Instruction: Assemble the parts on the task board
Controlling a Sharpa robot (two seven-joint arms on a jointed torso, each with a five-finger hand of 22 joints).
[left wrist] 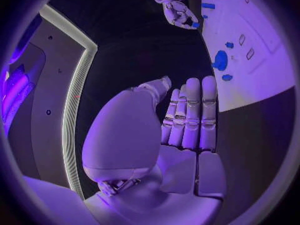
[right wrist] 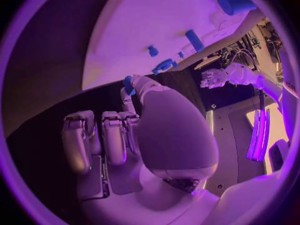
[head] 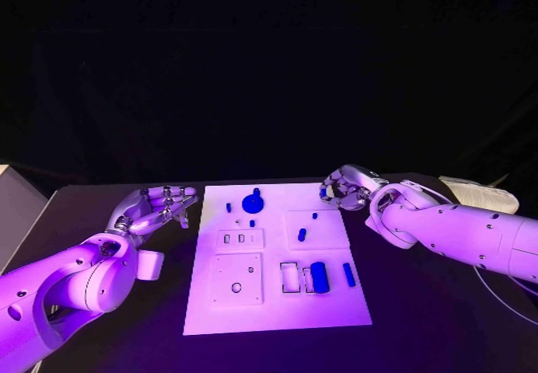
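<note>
The white task board point(head: 281, 311) lies in the middle of the black table. On it are a round blue part point(head: 253, 203) near the far edge, a thick blue cylinder point(head: 319, 277) and a slim blue bar point(head: 349, 274) toward the near right, plus several small blue pegs. My right hand point(head: 350, 189) hovers at the board's far right corner with its fingers curled, pinching a small blue part point(right wrist: 128, 85) between thumb and fingertip. My left hand point(head: 159, 207) is beside the board's far left edge, fingers partly open and holding nothing.
The board point(left wrist: 262, 80) has rectangular recesses and small holes across its middle and near half. Bare black table point(head: 437, 311) surrounds it. A pale box edge point(head: 14, 210) stands at the far left of the table.
</note>
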